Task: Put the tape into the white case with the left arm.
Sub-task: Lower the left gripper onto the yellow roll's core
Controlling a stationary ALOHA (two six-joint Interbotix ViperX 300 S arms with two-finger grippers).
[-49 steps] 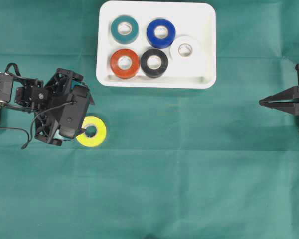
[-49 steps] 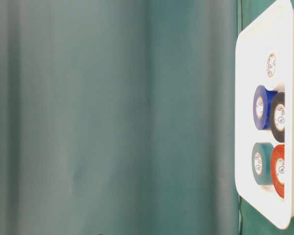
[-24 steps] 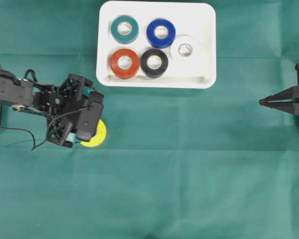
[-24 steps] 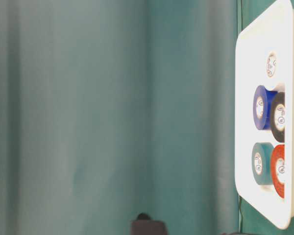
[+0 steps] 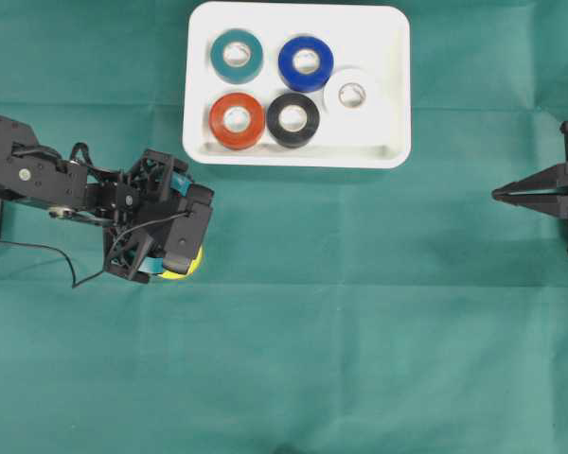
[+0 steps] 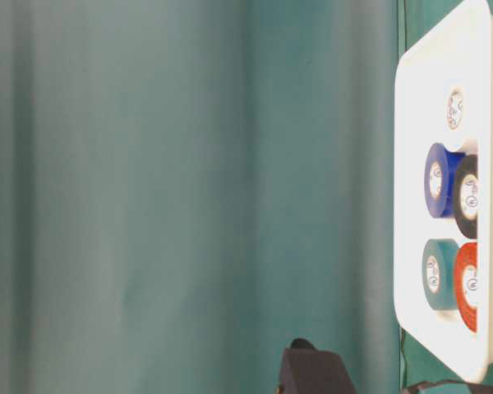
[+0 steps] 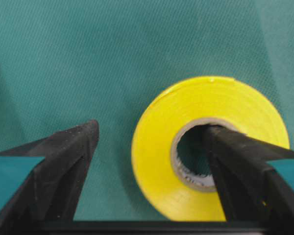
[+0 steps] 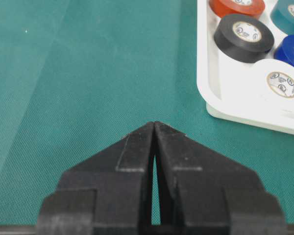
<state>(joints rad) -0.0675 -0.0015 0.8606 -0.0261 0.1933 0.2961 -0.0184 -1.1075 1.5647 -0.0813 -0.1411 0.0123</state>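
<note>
Overhead exterior | left fingers (image 7: 152,142) spread, now straddling yellow tape (image 7: 210,147) (earlier beside) | right fingers (image 8: 154,128) closed

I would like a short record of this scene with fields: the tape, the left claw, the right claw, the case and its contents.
tape: yellow roll, flat on the green cloth, outside the case
left claw: open, one finger in the roll's hole, the other outside it on the cloth side
right claw: shut, holding nothing, apart from the case
case: white case at the top of the overhead view
contents: teal, blue, white, red and black rolls
</note>
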